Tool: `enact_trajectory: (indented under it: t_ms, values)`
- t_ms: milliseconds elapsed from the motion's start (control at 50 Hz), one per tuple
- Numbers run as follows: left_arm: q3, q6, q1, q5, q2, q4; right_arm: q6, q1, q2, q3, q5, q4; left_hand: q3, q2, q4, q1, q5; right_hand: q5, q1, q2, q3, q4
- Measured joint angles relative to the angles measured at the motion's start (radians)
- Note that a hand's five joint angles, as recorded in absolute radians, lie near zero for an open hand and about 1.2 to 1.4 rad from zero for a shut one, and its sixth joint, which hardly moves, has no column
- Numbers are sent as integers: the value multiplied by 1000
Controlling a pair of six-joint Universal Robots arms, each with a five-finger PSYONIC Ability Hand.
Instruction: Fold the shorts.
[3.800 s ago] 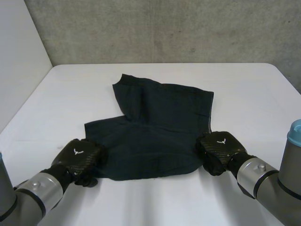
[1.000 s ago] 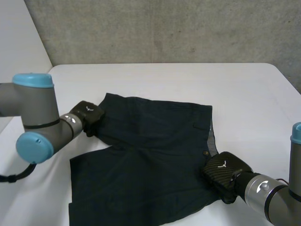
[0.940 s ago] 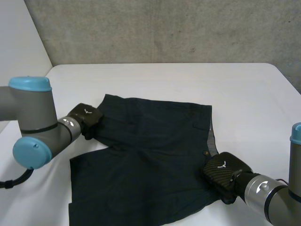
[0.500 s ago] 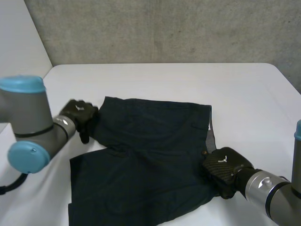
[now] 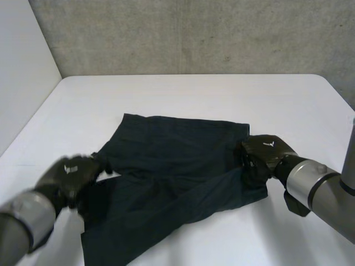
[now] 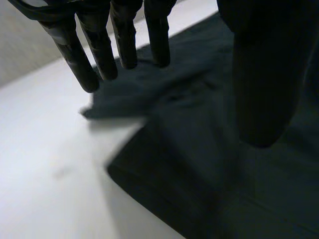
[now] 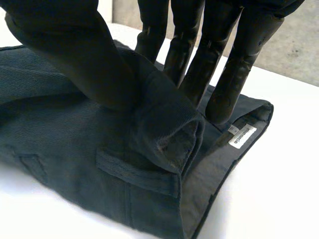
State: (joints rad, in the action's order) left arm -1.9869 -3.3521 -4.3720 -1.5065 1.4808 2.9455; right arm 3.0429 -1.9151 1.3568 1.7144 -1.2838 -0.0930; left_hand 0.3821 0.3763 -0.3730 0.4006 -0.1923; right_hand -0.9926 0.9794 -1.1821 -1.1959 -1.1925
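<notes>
Head view: we saw that the black right hand (image 5: 263,155) had carried the waistband of the dark navy cloth shorts (image 5: 177,160) from the near edge toward the far right corner, pinching a fold between thumb and fingers. The black left hand (image 5: 69,174) had drawn back over the left leg's edge, fingers spread, holding nothing. The shorts lay mid white table (image 5: 194,91), before a grey concrete wall (image 5: 194,33).
</notes>
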Motion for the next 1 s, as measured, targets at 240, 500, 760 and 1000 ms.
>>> enact_trajectory:
  t_ms: [240,500,760,1000]
  values:
    - [-144,168,190,-37,-84,-29,63,-28,-66,-48,-38,17,37,43,-48,5,-59,0,0,0,0,0]
    - [-121,175,331,-224,-23,-20,64,-60,-77,-53,-137,53,39,46,-52,24,-60,0,0,0,0,0]
    - [-48,213,495,-391,147,88,92,-74,-96,-73,-139,52,39,46,-51,23,-58,0,0,0,0,0]
    - [67,224,616,-619,383,142,106,-75,-98,-73,-133,50,39,46,-51,23,-58,0,0,0,0,0]
